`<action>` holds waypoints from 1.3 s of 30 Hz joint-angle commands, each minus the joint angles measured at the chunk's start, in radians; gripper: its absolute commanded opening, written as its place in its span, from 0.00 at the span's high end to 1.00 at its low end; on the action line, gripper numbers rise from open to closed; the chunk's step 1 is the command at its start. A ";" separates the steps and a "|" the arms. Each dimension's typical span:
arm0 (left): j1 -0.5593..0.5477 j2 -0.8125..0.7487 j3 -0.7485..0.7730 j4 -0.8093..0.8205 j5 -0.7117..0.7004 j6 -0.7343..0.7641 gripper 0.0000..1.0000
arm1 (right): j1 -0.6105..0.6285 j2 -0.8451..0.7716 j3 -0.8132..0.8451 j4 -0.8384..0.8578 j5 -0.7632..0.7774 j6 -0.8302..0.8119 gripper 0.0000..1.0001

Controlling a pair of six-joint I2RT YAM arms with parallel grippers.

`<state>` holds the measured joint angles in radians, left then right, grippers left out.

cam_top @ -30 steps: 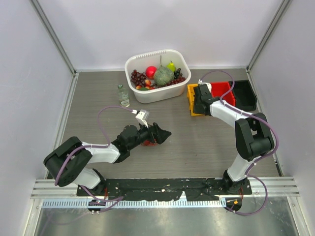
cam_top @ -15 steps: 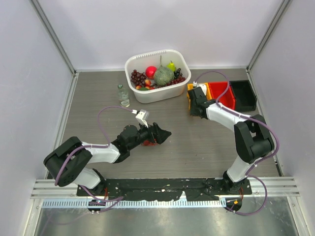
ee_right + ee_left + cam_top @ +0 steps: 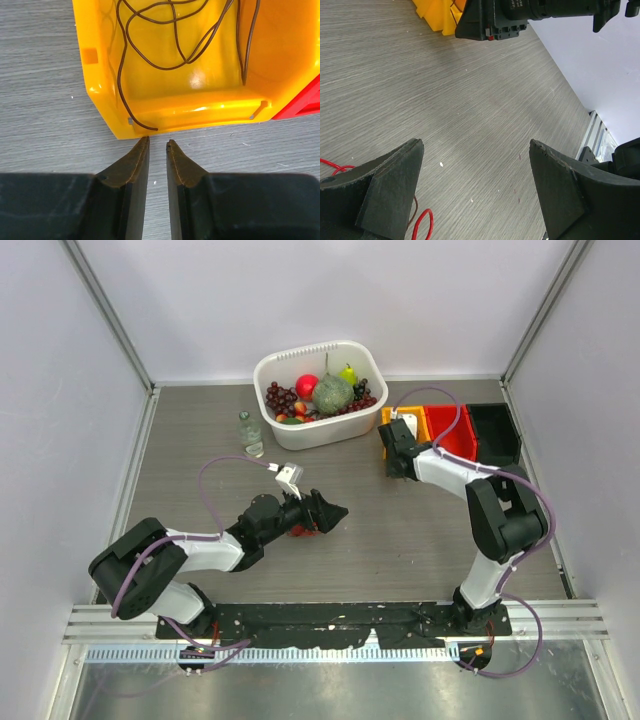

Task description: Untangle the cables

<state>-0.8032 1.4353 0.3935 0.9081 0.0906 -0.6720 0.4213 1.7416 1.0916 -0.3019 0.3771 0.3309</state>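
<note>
Left hand (image 3: 325,512) hovers wide open over red cables (image 3: 300,531) on the desk (image 3: 420,540); right hand (image 3: 392,455) faces the yellow bin (image 3: 417,423) at one o'clock. Left wrist: red loops (image 3: 422,224) at seven, ungripped. Right wrist: jaws barely parted, empty; dark cable (image 3: 175,47) binned at twelve, seemingly kept apart.

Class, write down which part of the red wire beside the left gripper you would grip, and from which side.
Probably the small red loop beside a finger of the open left gripper. Come from above, jaws straddling one strand, since the thin wire appears to lie flat on the table.
</note>
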 commanded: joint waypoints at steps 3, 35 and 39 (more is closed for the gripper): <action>0.001 -0.010 0.011 0.034 -0.009 0.018 0.10 | -0.004 0.018 0.073 0.046 0.092 -0.015 0.75; -0.001 -0.607 -0.102 -0.595 -0.459 -0.078 0.06 | 0.313 -0.327 -0.111 0.093 -0.275 0.102 0.34; 0.001 -0.561 -0.145 -0.543 -0.413 -0.150 0.04 | 0.427 -0.297 -0.144 0.219 -0.362 0.152 0.36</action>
<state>-0.8028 0.8326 0.2768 0.4541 -0.2680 -0.7269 0.7876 1.4227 0.9771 -0.2226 0.1547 0.4202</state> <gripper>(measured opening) 0.957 0.662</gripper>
